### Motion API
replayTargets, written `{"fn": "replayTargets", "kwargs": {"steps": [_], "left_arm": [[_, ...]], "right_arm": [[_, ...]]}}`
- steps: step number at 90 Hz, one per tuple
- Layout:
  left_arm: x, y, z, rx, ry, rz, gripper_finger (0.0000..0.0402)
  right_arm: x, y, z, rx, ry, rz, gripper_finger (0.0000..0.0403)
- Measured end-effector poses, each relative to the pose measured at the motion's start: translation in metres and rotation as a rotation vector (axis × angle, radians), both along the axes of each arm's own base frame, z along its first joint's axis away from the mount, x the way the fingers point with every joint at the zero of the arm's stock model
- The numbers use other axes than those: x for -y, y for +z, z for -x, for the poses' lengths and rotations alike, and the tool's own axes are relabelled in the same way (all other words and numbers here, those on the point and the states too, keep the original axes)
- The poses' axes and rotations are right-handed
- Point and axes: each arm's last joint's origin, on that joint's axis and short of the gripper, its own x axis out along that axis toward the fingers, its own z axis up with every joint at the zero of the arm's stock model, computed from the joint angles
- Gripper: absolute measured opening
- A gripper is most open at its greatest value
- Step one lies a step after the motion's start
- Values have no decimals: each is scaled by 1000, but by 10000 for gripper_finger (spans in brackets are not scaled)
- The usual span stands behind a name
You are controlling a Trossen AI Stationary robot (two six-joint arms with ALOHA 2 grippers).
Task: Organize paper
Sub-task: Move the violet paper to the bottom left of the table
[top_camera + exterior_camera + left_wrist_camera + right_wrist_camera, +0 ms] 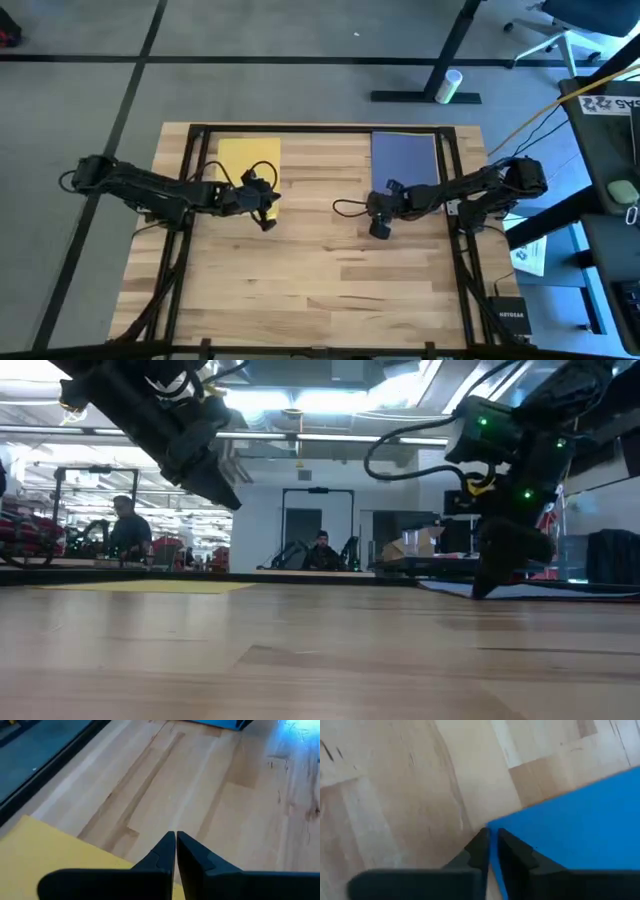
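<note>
My left pincer (175,837) rests nearly closed at the near right corner of the yellow sheet (247,162); my right pincer (491,836) pinches the near left corner of the blue sheet (405,158) (apparently). Both sheets lie far apart, so stacking remains undone.

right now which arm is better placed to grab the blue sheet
Right. The right gripper sits at the corner of the blue sheet, fingers nearly shut around its edge. The left gripper is over the yellow sheet.
</note>
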Motion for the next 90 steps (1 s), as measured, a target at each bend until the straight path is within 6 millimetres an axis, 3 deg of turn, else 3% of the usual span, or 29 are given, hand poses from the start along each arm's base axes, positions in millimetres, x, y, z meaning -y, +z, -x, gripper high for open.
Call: {"fn": "replayTargets", "kwargs": {"steps": [45, 57, 70, 90], "left_arm": [[1, 0, 0, 4, 3, 6, 0], [1, 0, 0, 8, 8, 12, 0], [1, 0, 0, 10, 12, 18, 0], [1, -1, 1, 2, 13, 18, 0]], "right_arm": [[-3, 45, -35, 116, 55, -111, 0], [-3, 46, -32, 69, 22, -97, 4], [-2, 40, -23, -32, -25, -66, 35], [-1, 33, -26, -51, -29, -63, 93]]}}
